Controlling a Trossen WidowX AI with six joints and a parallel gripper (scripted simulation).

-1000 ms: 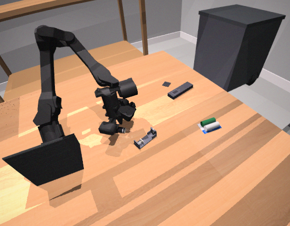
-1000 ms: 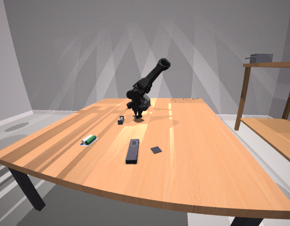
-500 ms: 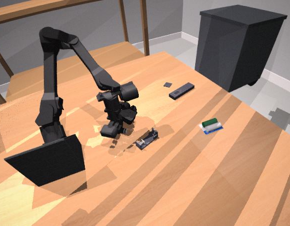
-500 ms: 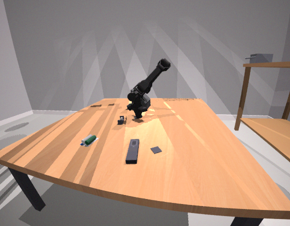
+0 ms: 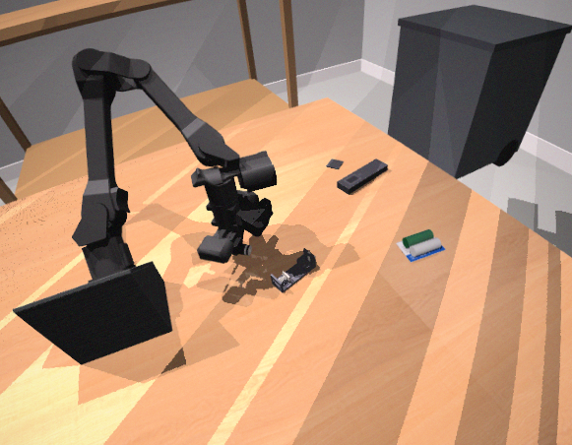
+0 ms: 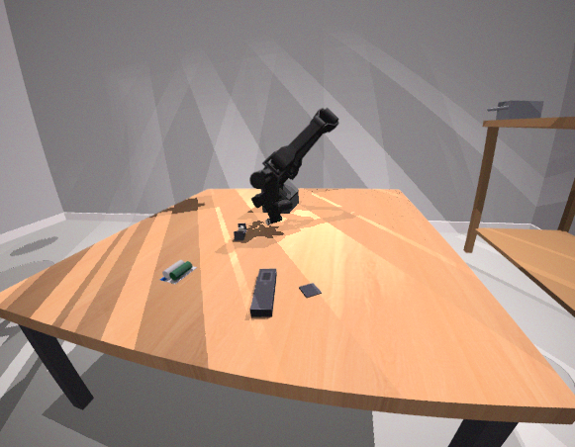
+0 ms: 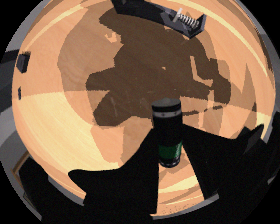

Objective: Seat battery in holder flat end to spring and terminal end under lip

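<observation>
Our gripper [image 5: 242, 241] [image 6: 274, 218] [image 7: 167, 130] partly closed, pinching battery [image 5: 247, 250] [image 7: 167, 130] between fingers. Battery black and green with silver band, outside holder [image 5: 294, 271] [image 6: 240, 232] [image 7: 161, 18]. Spring [image 5: 284, 279] [image 7: 188, 19] uncovered.
</observation>
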